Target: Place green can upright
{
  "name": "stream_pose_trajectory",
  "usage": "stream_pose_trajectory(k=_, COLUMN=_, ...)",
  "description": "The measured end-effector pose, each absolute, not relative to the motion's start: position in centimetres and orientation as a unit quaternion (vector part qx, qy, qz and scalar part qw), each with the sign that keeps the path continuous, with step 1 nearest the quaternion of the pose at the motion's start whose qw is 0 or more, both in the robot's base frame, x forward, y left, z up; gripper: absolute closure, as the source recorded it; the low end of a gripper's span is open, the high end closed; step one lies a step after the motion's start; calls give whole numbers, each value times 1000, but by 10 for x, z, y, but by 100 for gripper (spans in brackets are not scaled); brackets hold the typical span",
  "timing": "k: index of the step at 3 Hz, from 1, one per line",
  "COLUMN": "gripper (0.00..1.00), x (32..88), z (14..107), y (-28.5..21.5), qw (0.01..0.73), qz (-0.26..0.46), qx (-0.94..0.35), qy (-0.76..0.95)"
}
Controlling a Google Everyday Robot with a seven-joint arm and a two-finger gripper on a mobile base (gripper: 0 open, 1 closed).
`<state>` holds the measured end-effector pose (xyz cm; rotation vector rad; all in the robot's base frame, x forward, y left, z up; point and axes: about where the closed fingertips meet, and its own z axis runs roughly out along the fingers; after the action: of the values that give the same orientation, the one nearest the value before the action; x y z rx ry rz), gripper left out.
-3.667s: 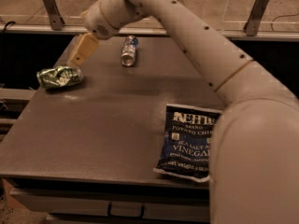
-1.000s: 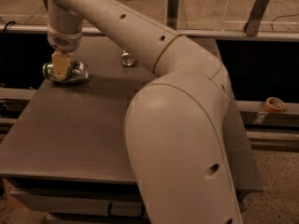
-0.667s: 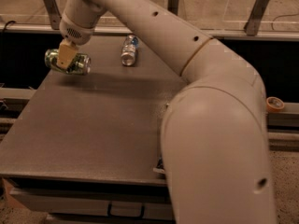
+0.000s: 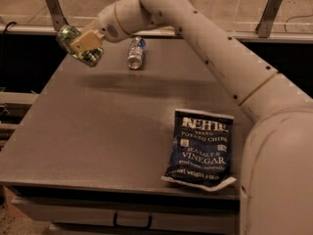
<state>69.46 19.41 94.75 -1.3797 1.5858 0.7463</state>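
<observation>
The green can [image 4: 68, 35], green and white streaked with silver rims, is held in the air above the table's far left corner, tilted on a slant. My gripper [image 4: 84, 44] is shut on the green can across its middle, with one tan finger [image 4: 86, 40] showing over the can's side. The can's lower end [image 4: 94, 58] pokes out below the finger. The white arm reaches in from the right, over the table's back part.
A silver-and-blue can [image 4: 135, 53] lies on its side at the back of the grey table [image 4: 98, 126]. A dark blue chip bag [image 4: 201, 148] lies flat near the front right. The arm's big white body [image 4: 276, 170] fills the right side.
The gripper closed on the green can where it lay at the table's far left and has lifted it off the surface, carrying it up and a little to the right.
</observation>
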Motion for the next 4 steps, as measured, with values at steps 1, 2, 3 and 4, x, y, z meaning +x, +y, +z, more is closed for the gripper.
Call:
stream_pose_trajectory(k=1, gripper=100, x=707, z=969, y=155, qw=522, qz=357, qx=-493, qy=597)
stream_pose_trajectory(k=2, gripper=100, x=709, z=988, y=94, qw=592, qz=379, qx=-445, qy=555)
stream_pose_trajectory(k=3, gripper=100, x=702, z=1000, y=25, qw=626, qz=359, qx=-440, qy=534)
stream_pose_trajectory(k=4, gripper=100, x=702, z=1000, y=25, qw=626, qz=359, qx=-441, qy=534)
